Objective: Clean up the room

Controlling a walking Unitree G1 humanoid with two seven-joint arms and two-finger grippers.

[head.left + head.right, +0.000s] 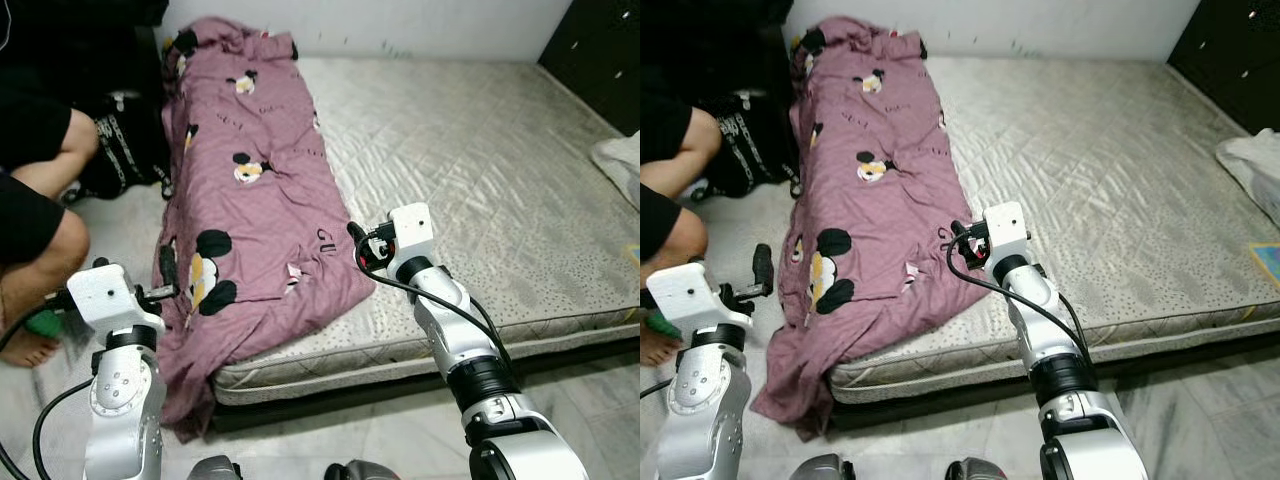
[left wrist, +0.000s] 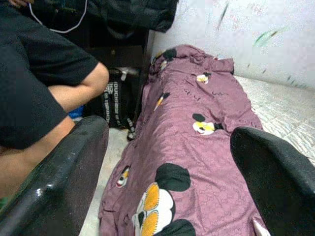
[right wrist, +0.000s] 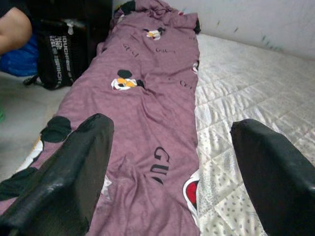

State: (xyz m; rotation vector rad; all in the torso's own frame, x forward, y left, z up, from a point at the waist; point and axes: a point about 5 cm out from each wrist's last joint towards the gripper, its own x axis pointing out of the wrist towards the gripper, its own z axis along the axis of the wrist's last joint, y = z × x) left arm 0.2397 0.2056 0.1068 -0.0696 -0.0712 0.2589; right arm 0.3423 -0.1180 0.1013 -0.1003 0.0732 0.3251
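Your right gripper [image 3: 167, 172] stands open, fingers spread wide, hovering just above the near end of the purple blanket [image 1: 250, 190], at that end's edge beside the bare mattress [image 1: 480, 170]. Ahead of this gripper the blanket runs away in a long band toward the white wall [image 1: 400, 25]; its long axis points straight from the gripper to the head of the bed, and its far end is bunched against the wall. Your left gripper [image 2: 172, 172] is open too, held off the bed's side at the blanket's near outer corner, where the cloth spills over the mattress edge and hangs toward the floor [image 1: 330, 430]. You can see cartoon mouse prints scattered along the cloth. Beyond the left gripper, on the side away from the bed, a person [image 1: 35, 180] in dark clothes crouches on the floor, and a black bag [image 1: 125, 150] with white lettering stands against the blanket's side; what it holds cannot be told. Well off from the right gripper, on the far side of the mattress, a white cloth [image 1: 622, 165] lies at the bed's edge.
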